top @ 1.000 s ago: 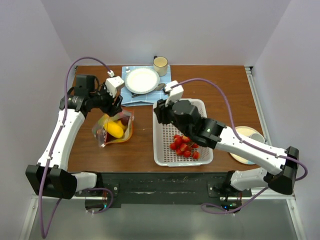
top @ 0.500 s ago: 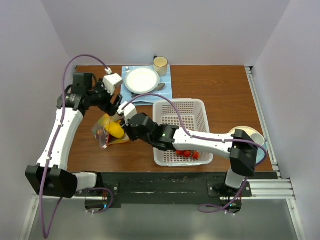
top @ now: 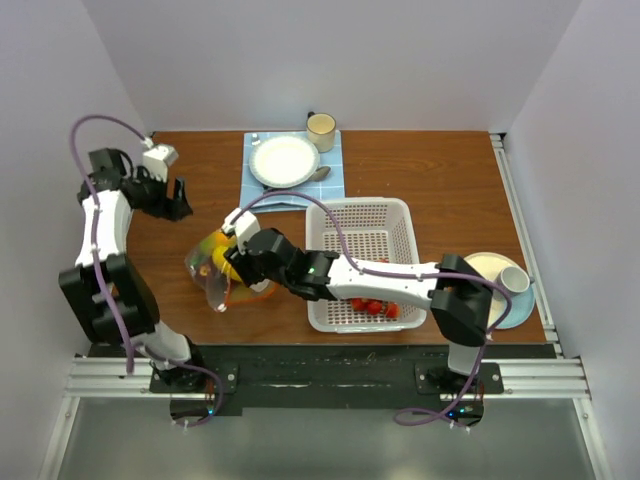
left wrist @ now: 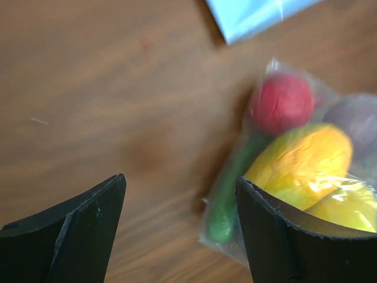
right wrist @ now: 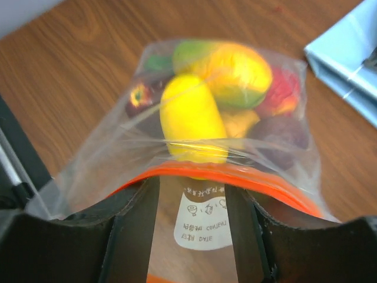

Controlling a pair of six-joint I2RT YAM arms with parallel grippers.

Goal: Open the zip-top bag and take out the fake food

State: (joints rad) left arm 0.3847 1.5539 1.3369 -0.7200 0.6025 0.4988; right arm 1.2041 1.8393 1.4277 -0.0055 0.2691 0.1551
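On the table [top: 420, 170], bag [top: 205, 278] full of food [right wrist: 191, 115]. Right gripper [right wrist: 191, 190] part open astride zip strip [right wrist: 277, 194]; left gripper [left wrist: 179, 183] wide open, empty, apart.

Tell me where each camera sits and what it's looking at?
Top external: high above and behind the arms, looking down at the table; the left arm and right arm both show.
Left wrist: on the left arm, looking down at bare wood, with the zip-top bag at the right; the open left tool shows at the bottom.
Right wrist: on the right arm, close over the bag's mouth; the open right tool shows at the bottom.
Shared: both wrist views see the bag with the fake food inside.
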